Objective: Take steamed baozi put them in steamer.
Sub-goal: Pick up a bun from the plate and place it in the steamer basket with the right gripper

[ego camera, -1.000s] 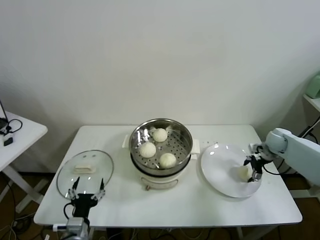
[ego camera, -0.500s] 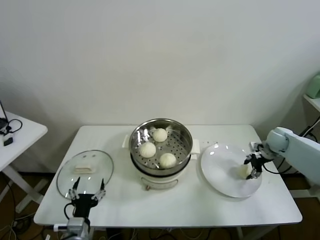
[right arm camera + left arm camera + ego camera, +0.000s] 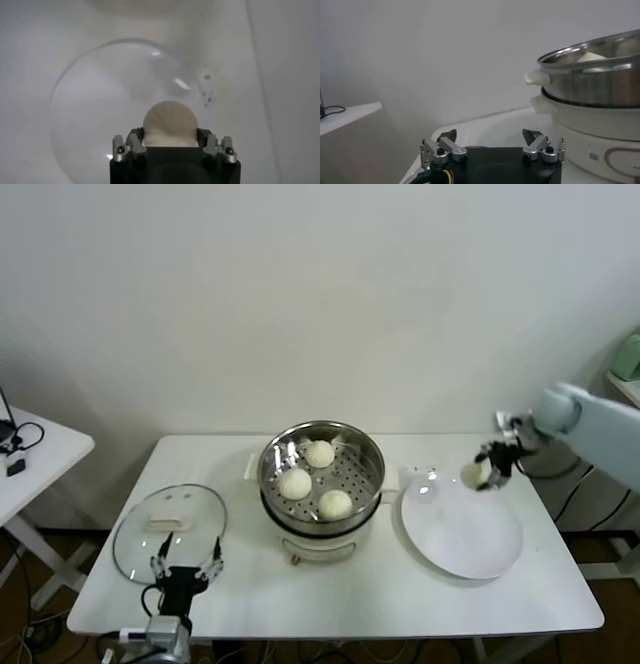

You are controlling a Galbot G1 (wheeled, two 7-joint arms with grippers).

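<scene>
Head view: steamer (image 3: pixel 322 474) sits mid-table (image 3: pixel 300 604) w/ three baozi (image 3: pixel 319 453) inside. Right of steamer, white plate (image 3: pixel 462 529); right gripper (image 3: pixel 487 467) hangs above plate's far edge, clear of it, fingers pinching a fourth baozi (image 3: pixel 472 474). Glass lid (image 3: pixel 169 532) lies left of steamer; left gripper (image 3: pixel 185 562) parked at lid's near edge, fingers spread. Left wrist view: left gripper (image 3: pixel 492 145) spread, nothing between fingers, steamer (image 3: pixel 592 82) beside. Right wrist view: right gripper (image 3: pixel 170 142) clamped on held baozi (image 3: pixel 170 124), plate (image 3: pixel 95 115) below.

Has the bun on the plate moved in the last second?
Yes. The bun, held by the right gripper, has risen off the plate, toward its far edge.
</scene>
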